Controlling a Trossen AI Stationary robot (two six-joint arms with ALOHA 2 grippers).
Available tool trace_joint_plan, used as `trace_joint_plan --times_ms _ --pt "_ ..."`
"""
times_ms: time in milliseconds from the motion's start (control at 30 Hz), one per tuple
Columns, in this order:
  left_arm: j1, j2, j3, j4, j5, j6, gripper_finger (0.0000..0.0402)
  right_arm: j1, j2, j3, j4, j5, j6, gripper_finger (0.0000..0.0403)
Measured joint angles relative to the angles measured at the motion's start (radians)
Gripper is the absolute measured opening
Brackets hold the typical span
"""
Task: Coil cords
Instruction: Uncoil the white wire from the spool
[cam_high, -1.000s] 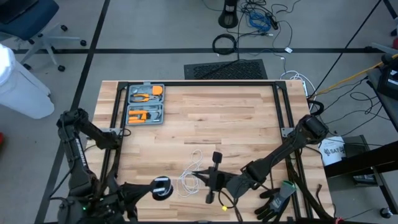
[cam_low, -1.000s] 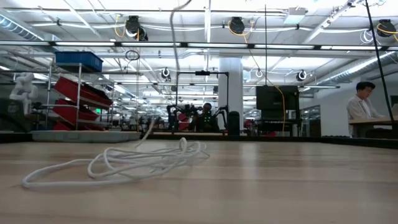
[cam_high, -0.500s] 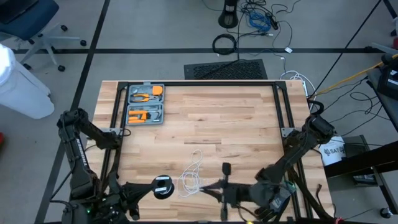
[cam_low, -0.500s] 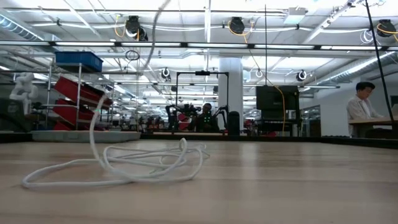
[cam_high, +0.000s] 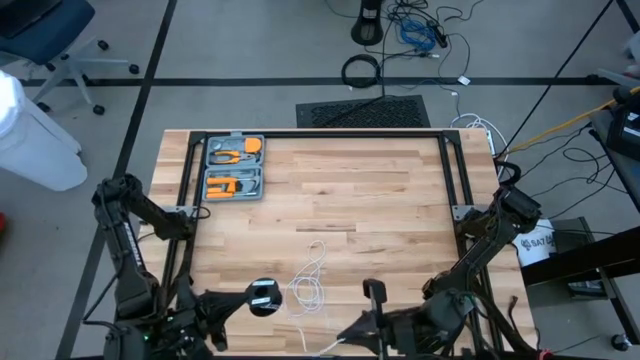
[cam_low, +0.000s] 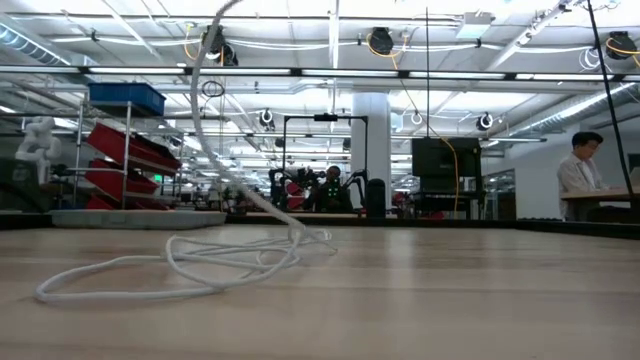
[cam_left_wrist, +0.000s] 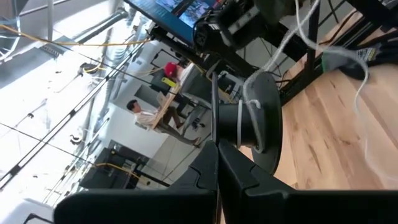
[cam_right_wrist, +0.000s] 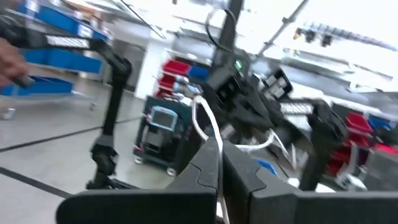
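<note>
The thin white cord lies in loose loops (cam_high: 310, 282) on the wooden table near its front edge, shown as a low heap (cam_low: 200, 265) in the low view. From the heap a strand (cam_low: 200, 100) rises out of the top of the picture. My left gripper (cam_high: 250, 301), at the near left, is shut on the small black-and-silver reel (cam_high: 264, 297). My right gripper (cam_high: 338, 340) sits at the near edge, right of the loops, pointing toward the table's left and shut on the cord. My left gripper holds the rim of one of the reel's black discs at its fingertips; the black hub (cam_left_wrist: 264, 118) stands beyond them, clear of the table. It reaches in level from the table's left. Cord runs off the reel (cam_left_wrist: 292, 37). My right gripper pinches a single strand of the white cord (cam_right_wrist: 210, 138) between its two shut fingers. It points about level toward the table's left. The strand is lifted clear; where it runs from there I cannot tell.
A grey tool case (cam_high: 233, 167) with orange tools lies at the far left of the table. Black frame rails (cam_high: 455, 170) run along the table's sides. Gloves (cam_high: 445, 322) lie at the near right corner. The table's middle and far right are bare wood.
My right gripper has moved toward the table's near edge and upward, tipping its fingers up, still shut on the cord. The rising strand has swung over and drawn up out of the heap; the loops on the table have shifted only a little.
</note>
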Motion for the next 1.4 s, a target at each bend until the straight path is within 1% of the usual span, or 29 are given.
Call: trace_joint_plan --times_ms 167,267,467,733,900,967,1033,1233,1400 --pt "0.04 0.002 -0.011 -0.039 0.0 0.002 0.0002 -0.008 0.0 0.0 0.03 -0.118 -0.004 0.0" --pt "0.074 0.002 -0.011 -0.052 -0.002 -0.015 0.0002 -0.013 0.0 0.0 0.031 -0.154 0.004 0.0" --pt "0.15 0.002 -0.011 -0.053 -0.006 -0.03 0.0002 -0.028 0.007 0.0 0.028 -0.155 0.011 0.0" --pt "0.226 0.002 -0.011 -0.048 -0.006 -0.12 0.0002 -0.08 0.026 0.0 0.006 -0.157 0.087 0.0" --pt "0.258 0.002 -0.011 -0.038 0.0 -0.155 0.0002 -0.114 0.048 0.0 0.024 -0.208 0.102 0.0" --pt "0.269 0.002 -0.011 -0.035 0.002 -0.177 0.0002 -0.128 0.05 0.0 0.018 -0.208 0.113 0.0" --pt "0.278 0.002 -0.012 -0.016 0.023 -0.205 0.0002 -0.144 0.055 0.0 0.013 -0.207 0.13 0.0" --pt "0.282 0.002 -0.012 0.106 0.143 -0.206 0.0002 -0.186 0.086 0.0 -0.011 -0.207 0.189 0.0" --pt "0.28 0.002 -0.012 0.171 0.179 -0.203 0.0002 -0.213 0.09 0.0 -0.081 -0.201 0.236 0.0"
